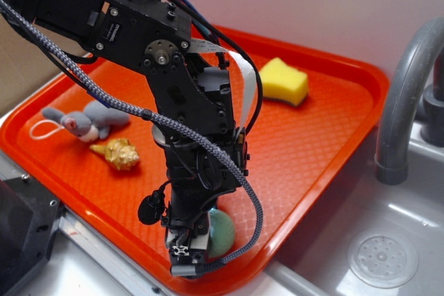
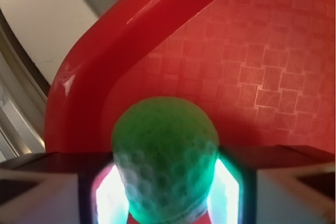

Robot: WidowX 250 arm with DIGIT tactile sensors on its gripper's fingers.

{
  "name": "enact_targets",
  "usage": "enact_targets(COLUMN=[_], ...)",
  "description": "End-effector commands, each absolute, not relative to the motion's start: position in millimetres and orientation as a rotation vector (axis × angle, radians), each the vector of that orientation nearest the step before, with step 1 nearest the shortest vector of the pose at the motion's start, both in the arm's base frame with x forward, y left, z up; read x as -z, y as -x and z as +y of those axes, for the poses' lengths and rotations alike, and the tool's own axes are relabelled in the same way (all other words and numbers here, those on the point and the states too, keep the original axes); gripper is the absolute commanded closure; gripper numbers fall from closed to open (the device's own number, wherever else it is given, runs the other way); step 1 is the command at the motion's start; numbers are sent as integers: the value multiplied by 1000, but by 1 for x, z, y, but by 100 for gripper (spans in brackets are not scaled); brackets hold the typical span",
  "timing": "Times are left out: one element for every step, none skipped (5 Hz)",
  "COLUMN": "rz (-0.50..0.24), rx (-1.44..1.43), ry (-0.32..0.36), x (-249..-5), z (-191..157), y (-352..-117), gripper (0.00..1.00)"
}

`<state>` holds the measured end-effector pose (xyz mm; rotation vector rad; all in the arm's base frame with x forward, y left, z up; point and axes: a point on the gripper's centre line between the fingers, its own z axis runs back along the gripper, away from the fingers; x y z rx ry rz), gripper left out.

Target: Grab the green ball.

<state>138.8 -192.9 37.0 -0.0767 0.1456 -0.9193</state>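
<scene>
The green ball (image 1: pixel 223 232) rests on the orange tray (image 1: pixel 333 136) close to its front rim. My gripper (image 1: pixel 205 244) points down over it, and the arm hides most of the ball in the exterior view. In the wrist view the green ball (image 2: pixel 165 150) fills the gap between the two pads (image 2: pixel 107 195). Both pads flank its dimpled sides but do not press them yet. The gripper (image 2: pixel 165 192) is closing on the ball. The tray's curved rim (image 2: pixel 89 87) rises just beyond it.
A yellow sponge (image 1: pixel 283 81) lies at the tray's back right. A grey stuffed bunny (image 1: pixel 83 121) and a golden shell-shaped toy (image 1: pixel 119 154) lie at the left. A grey faucet (image 1: pixel 409 95) and the sink drain (image 1: pixel 383 260) are to the right of the tray.
</scene>
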Motion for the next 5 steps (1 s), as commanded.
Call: enact_targets(rz=[-30,-139,-181,-179,-175], rx=[783,538,289,45,-39], ry=[94,135,129,46,-3], x=[-82,-129,-178,-231,-277], z=[-167,-118,-68,-28,-3], y=[-130,-141,-136,-132,-139], gripper=[100,100,100,100,100])
